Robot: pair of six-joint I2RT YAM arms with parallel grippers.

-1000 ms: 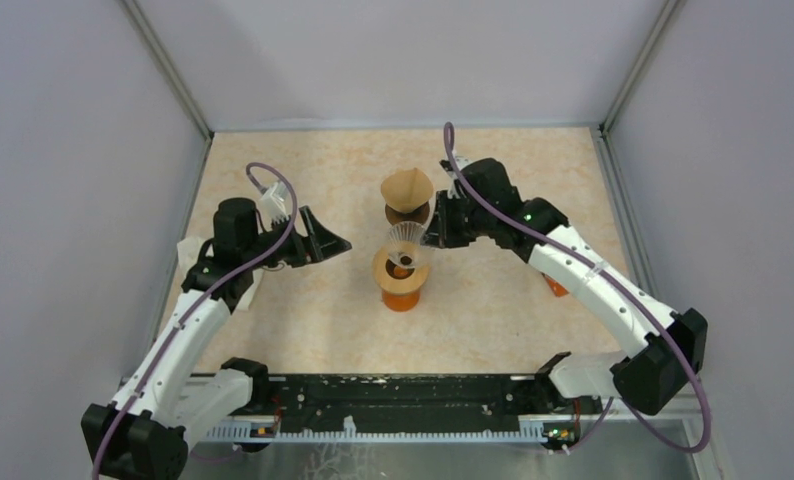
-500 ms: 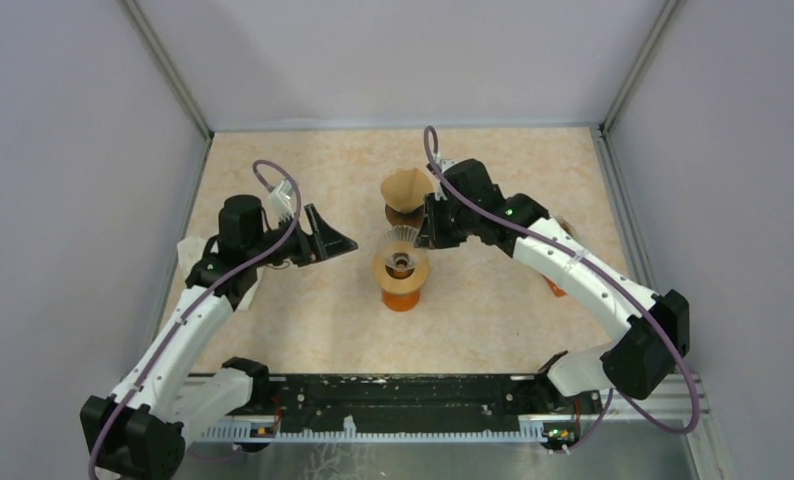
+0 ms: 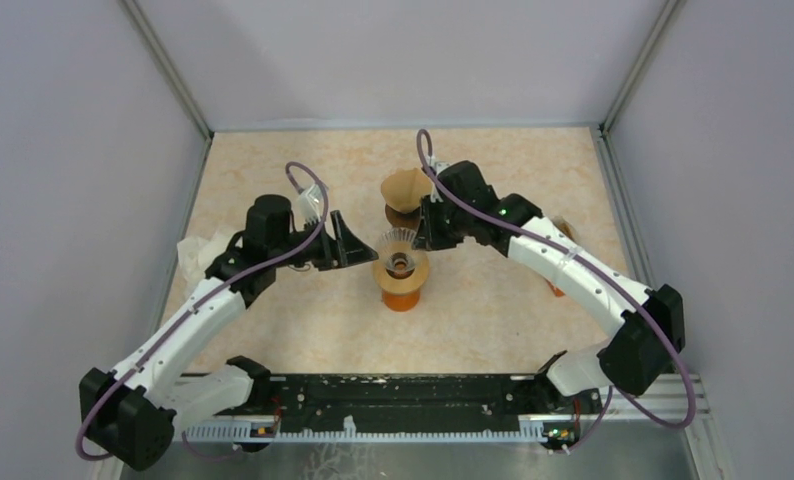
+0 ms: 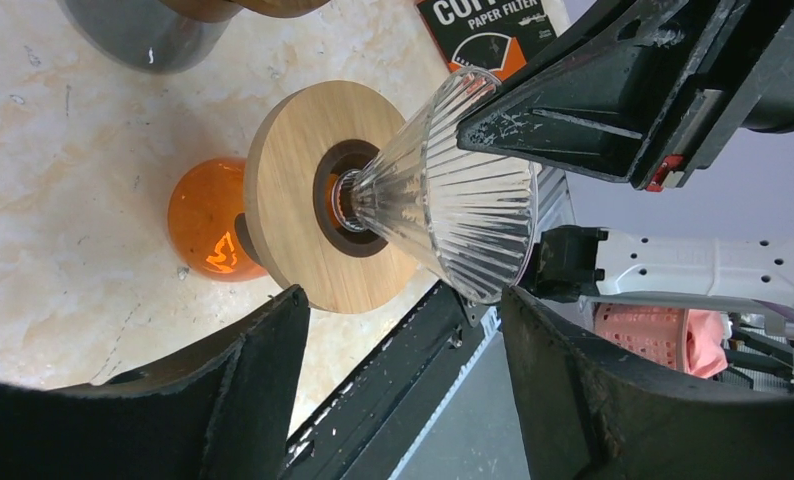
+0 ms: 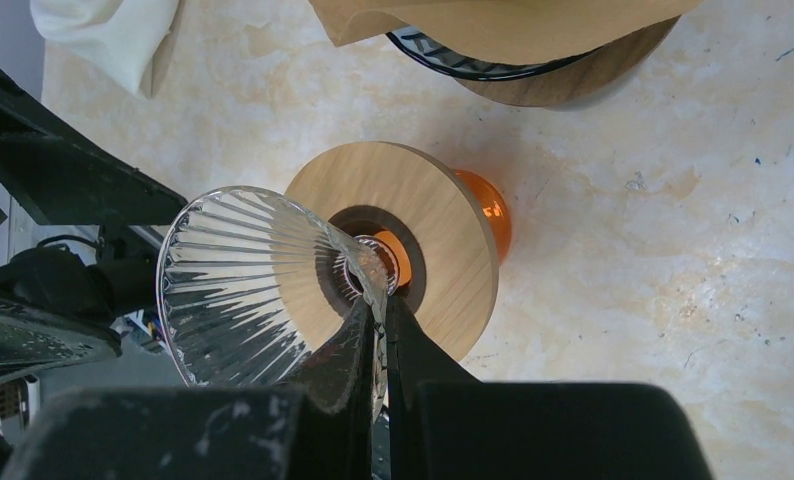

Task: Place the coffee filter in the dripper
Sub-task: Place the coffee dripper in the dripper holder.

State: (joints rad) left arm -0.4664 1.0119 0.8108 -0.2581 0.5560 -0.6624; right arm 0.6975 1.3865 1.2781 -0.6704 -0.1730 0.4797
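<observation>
A clear ribbed glass dripper (image 3: 403, 241) stands with its narrow end in the hole of a round wooden collar (image 3: 401, 270) on an orange glass carafe (image 3: 401, 296). My right gripper (image 3: 419, 232) is shut on the dripper's wall, one finger inside and one outside, as the right wrist view (image 5: 381, 330) shows. My left gripper (image 3: 351, 246) is open and empty just left of the dripper, its jaws apart in the left wrist view (image 4: 403, 390). The brown paper coffee filter (image 3: 405, 187) sits in a second dripper behind, also visible in the right wrist view (image 5: 493, 25).
A white cloth (image 3: 195, 250) lies at the table's left edge. An orange object (image 3: 553, 285) lies under the right arm. A coffee filter box (image 4: 483, 30) shows in the left wrist view. Grey walls enclose the table on three sides.
My left arm has swung right, bringing its open gripper close to the dripper. My right gripper has shifted slightly left with the dripper, which now stands straighter in the collar.
</observation>
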